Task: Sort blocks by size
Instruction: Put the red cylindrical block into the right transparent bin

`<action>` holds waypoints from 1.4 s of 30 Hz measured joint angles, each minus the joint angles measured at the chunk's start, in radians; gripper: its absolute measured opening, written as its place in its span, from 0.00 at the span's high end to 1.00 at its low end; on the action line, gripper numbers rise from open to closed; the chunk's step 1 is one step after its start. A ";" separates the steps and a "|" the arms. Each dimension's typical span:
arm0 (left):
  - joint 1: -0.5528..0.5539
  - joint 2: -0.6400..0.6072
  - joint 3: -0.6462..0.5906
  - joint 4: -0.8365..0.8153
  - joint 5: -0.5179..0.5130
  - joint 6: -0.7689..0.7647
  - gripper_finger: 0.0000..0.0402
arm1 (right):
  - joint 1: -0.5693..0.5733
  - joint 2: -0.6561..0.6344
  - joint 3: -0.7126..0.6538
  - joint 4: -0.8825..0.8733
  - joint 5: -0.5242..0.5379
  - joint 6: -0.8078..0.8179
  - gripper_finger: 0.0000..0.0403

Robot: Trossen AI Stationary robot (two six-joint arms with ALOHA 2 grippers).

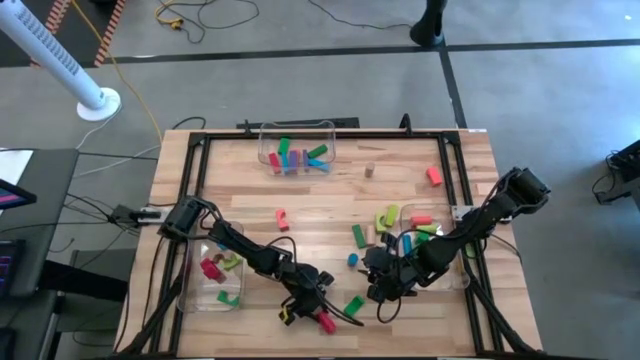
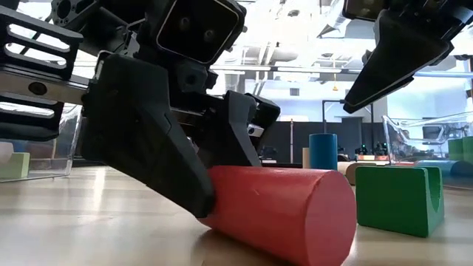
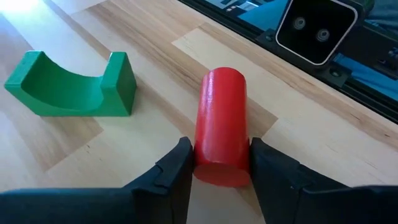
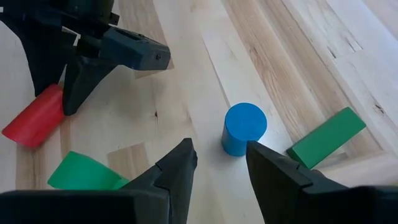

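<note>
Left arm pose: reaches from the tabletop's left edge towards the near edge, wrist bent low over the wood.
Left claw: down at tabletop level near the front edge, tilted in the low view; its two fingers press the sides of the red cylinder, clamped on it.
Red cylinder position: lies on its side on the tabletop, its near end between the left claw's fingers, the rest sticking out ahead of the claw.
Green arch block: lies on the tabletop beside the red cylinder, apart from it, curved cut facing up.
Right arm pose: comes from the tabletop's right edge, folded inward and down towards the front centre.
Right claw: hovers above the tabletop, fingers apart, holding nothing.
Blue cylinder: stands upright on the tabletop just ahead of the right claw's fingertips, not touched by them.
Flat green bar: lies on the tabletop near the blue cylinder, apart from it.
Far bin: clear, at the back of the tabletop, holding several coloured blocks.
Left bin: clear, under the left arm, holding red and green blocks.
Right bin: clear, under the right arm, with a few blocks inside.
Loose blocks: a red block and a small tan block lie well apart from both claws, towards the back right.
</note>
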 joint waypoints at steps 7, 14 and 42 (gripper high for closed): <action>0.014 -0.015 0.000 -0.029 -0.008 -0.010 0.69 | 0.010 0.000 0.000 -0.001 0.000 0.002 0.56; 0.023 -0.072 -0.001 -0.129 -0.035 0.000 0.69 | 0.038 0.000 0.000 0.001 0.000 -0.009 0.56; 0.044 -0.777 -0.001 -0.536 -0.204 0.057 0.70 | 0.168 0.001 0.167 0.484 0.332 -1.035 0.56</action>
